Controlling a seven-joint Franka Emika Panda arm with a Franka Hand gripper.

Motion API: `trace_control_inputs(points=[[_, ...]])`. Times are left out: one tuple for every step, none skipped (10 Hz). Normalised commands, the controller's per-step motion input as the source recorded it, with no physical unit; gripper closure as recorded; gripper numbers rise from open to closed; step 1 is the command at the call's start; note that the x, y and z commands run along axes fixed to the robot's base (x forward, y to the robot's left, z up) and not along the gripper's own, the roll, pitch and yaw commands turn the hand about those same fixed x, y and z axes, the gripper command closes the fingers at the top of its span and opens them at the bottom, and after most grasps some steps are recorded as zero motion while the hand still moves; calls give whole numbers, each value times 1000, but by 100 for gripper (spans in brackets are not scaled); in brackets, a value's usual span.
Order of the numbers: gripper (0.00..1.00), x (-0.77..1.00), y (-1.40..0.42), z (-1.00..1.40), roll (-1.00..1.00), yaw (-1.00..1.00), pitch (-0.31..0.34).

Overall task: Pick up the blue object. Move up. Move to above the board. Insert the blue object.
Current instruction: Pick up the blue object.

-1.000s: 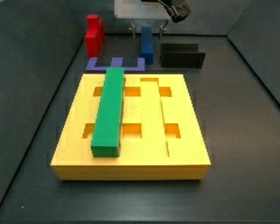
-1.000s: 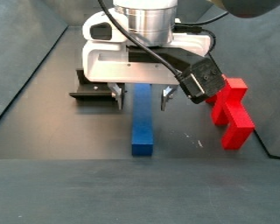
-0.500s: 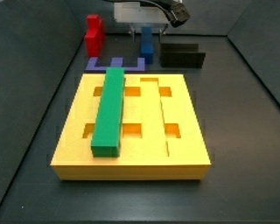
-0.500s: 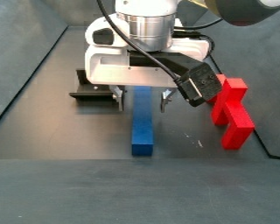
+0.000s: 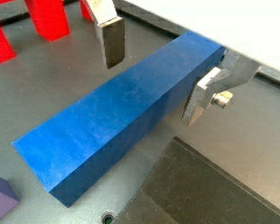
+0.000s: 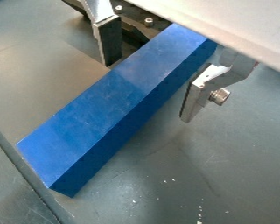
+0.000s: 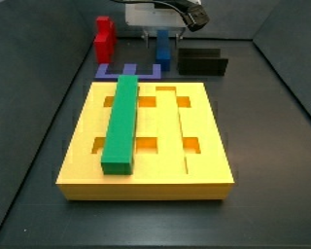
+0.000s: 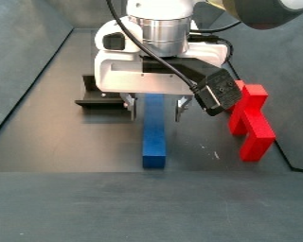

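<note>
The blue object (image 7: 162,49) lies flat on the dark floor beyond the board (image 7: 197,167), and it also shows in a side view (image 8: 154,132). My gripper (image 8: 154,111) is down over its middle and open, with one finger on each side of the bar. In both wrist views the bar (image 5: 119,114) (image 6: 119,105) runs between the silver fingers; one finger stands a little off it, the other is close to its side. The gripper (image 5: 153,87) (image 6: 150,87) holds nothing. The yellow board carries a green bar (image 7: 121,122) in one groove.
A red piece (image 7: 104,37) (image 8: 252,123) stands beside the blue bar. A purple-blue E-shaped piece (image 7: 129,72) lies at the board's far edge. The dark fixture (image 7: 204,61) (image 8: 101,99) stands on the bar's other side.
My gripper has come down slightly around the blue bar. The bar and the other pieces have not moved.
</note>
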Motion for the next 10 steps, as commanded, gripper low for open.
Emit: trace_control_inputs(points=[[100, 0, 0, 0, 0, 0, 0], [100, 0, 0, 0, 0, 0, 0], [100, 0, 0, 0, 0, 0, 0], [100, 0, 0, 0, 0, 0, 0], [100, 0, 0, 0, 0, 0, 0], [100, 0, 0, 0, 0, 0, 0], [100, 0, 0, 0, 0, 0, 0], [100, 0, 0, 0, 0, 0, 0], [100, 0, 0, 0, 0, 0, 0], [100, 0, 0, 0, 0, 0, 0]])
